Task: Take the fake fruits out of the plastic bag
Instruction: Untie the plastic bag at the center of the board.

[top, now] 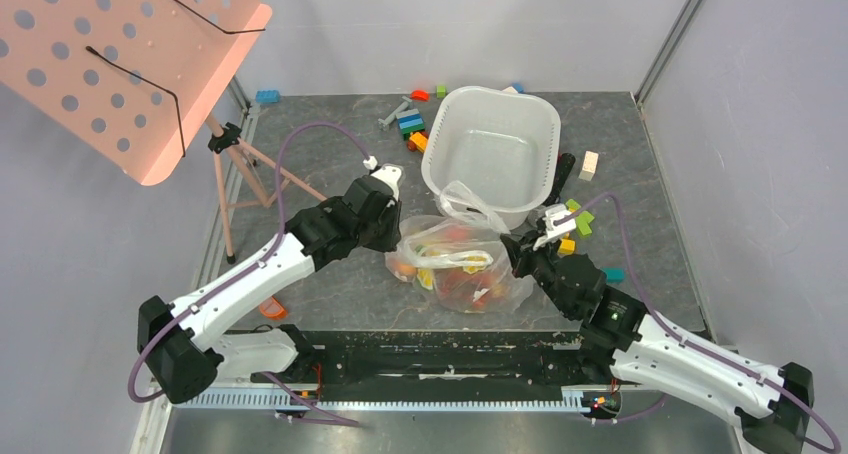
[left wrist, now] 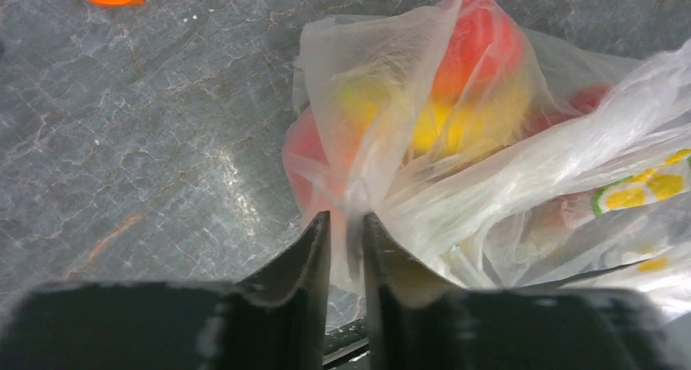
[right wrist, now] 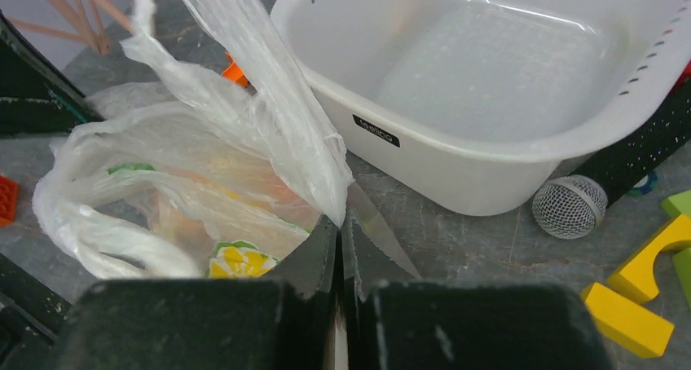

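Grey tabletop (top: 350, 294), lower centre of the overhead view, carries the plastic bag (top: 462, 266) of fake fruits (left wrist: 473, 68): likely thin, limp, slippery film, one edge pinched by right gripper, left gripper's fingers apart; grip folds, not fruit.

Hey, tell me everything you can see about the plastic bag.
The bag is thin, clear, crinkled film with yellow-green print and loop handles. It lies slumped on the table just in front of the basin, with red, orange and yellow fruits bulging inside. The left hand's fingers are apart at one side, and the right hand pinches a fold at the other.
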Controlling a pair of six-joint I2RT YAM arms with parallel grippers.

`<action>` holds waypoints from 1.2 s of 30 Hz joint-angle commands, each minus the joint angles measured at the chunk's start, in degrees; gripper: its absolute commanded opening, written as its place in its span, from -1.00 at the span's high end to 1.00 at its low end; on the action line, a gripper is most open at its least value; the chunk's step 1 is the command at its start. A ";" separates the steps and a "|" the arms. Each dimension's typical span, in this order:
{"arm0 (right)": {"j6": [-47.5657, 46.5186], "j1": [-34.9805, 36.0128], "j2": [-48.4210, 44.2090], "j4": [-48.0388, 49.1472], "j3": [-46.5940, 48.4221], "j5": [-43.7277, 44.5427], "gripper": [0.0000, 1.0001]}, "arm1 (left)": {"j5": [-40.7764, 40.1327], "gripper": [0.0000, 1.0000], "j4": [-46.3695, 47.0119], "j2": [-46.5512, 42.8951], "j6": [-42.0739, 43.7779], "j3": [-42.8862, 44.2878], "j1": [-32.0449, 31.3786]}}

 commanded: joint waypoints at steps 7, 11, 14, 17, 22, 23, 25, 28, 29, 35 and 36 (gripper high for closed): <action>6.31 -0.38 -2.48 3.34 -1.54 3.17 1.00 | 5.78 -0.76 0.62 -7.76 5.08 3.23 0.13; 6.05 -0.30 -2.18 3.34 -1.15 3.19 1.00 | 12.76 -0.94 6.41 -13.23 8.80 2.35 -2.41; 6.08 -0.33 -1.84 3.35 -0.75 2.80 1.00 | 10.96 -0.99 9.66 -14.26 10.48 2.25 -9.12; 6.66 -0.38 -1.19 3.42 -0.44 2.22 1.00 | 3.71 -0.99 11.13 -11.14 14.93 2.92 -19.78; 6.75 -0.32 -0.62 3.34 -0.22 0.79 1.00 | -4.02 -0.99 17.14 -6.51 29.38 0.66 -31.48; 6.48 -0.36 -0.56 3.29 -0.19 0.39 1.00 | -4.59 -0.99 19.09 -6.11 31.78 -0.32 -32.56; 6.35 -0.37 -0.66 2.88 -0.13 0.17 1.00 | -4.64 -0.99 22.05 -5.24 36.61 -1.46 -33.39; 6.26 -0.34 -1.35 2.37 -0.28 -0.17 1.00 | -4.60 -0.99 27.73 -4.93 45.13 -4.21 -34.22; 6.27 -0.37 -1.60 2.37 -0.43 -0.31 1.00 | -5.48 -0.99 29.99 -4.97 47.56 -5.37 -34.31; 6.22 -0.32 -2.24 2.19 -0.83 -1.06 1.00 | -10.74 -0.97 33.05 -0.10 54.28 -4.77 -34.27; 6.17 -0.35 -2.17 2.19 -0.83 -1.20 1.00 | -11.09 -0.94 32.61 0.99 54.59 -4.24 -34.30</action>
